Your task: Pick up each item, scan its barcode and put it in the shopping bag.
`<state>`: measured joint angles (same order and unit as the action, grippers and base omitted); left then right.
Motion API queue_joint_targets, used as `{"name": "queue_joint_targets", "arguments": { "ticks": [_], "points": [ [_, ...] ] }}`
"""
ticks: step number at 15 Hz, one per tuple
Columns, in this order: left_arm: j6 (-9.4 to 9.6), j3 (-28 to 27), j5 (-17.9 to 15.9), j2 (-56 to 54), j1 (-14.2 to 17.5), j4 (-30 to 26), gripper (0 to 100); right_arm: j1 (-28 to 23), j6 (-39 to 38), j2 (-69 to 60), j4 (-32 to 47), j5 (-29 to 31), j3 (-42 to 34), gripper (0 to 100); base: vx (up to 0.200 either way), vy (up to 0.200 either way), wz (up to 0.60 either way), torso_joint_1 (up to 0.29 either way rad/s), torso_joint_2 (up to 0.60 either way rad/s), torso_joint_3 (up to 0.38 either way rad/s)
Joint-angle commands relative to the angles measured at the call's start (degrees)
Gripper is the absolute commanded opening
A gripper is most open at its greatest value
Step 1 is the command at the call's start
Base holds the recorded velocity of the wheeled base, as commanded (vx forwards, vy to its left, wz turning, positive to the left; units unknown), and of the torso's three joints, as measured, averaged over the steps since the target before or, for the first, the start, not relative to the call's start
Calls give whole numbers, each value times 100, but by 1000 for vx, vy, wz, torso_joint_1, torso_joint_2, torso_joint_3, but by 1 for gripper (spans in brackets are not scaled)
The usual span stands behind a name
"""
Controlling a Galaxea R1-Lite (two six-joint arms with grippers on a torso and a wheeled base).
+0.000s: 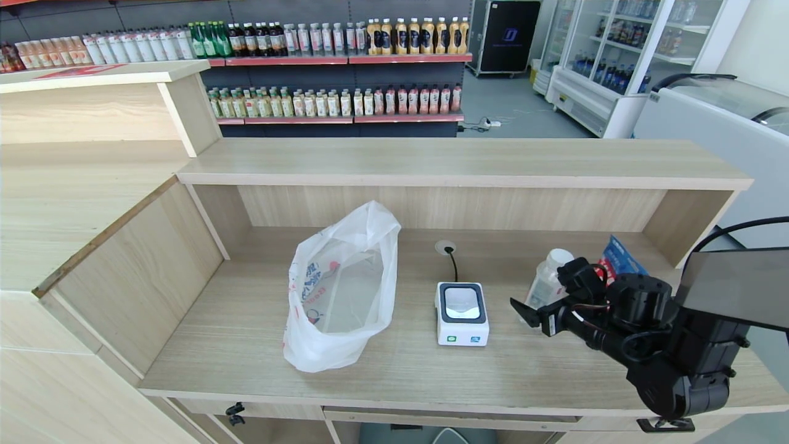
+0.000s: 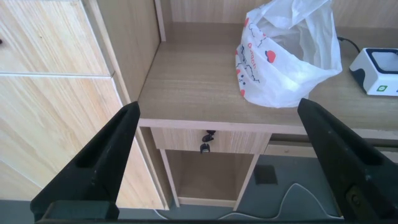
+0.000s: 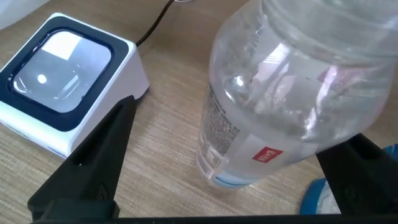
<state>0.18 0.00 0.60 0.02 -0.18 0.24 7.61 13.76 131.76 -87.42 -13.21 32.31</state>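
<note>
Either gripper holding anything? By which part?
Nothing. The right gripper is open, jaws flanking the clear bottle on the counter; left gripper open, empty.

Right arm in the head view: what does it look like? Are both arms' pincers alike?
The right arm is matte black, built of chunky rounded joints, with thin red and white wires near the wrist. The right gripper and left gripper look alike: two flat, black, tapering fingers each.
</note>
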Motion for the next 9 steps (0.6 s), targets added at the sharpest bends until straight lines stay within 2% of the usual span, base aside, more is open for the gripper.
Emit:
{"name": "queue_joint_targets", "arguments": {
  "ticks": [1,9],
  "points": [
    [-1,0,2,-2,1,2,100,-5,4,61,-74,-6,30,100,0,0,0,0,0,0],
    [-1,0,2,-2,1,2,100,-84,-14,333,-91,-102,478,100,0,0,0,0,0,0]
  ]
}}
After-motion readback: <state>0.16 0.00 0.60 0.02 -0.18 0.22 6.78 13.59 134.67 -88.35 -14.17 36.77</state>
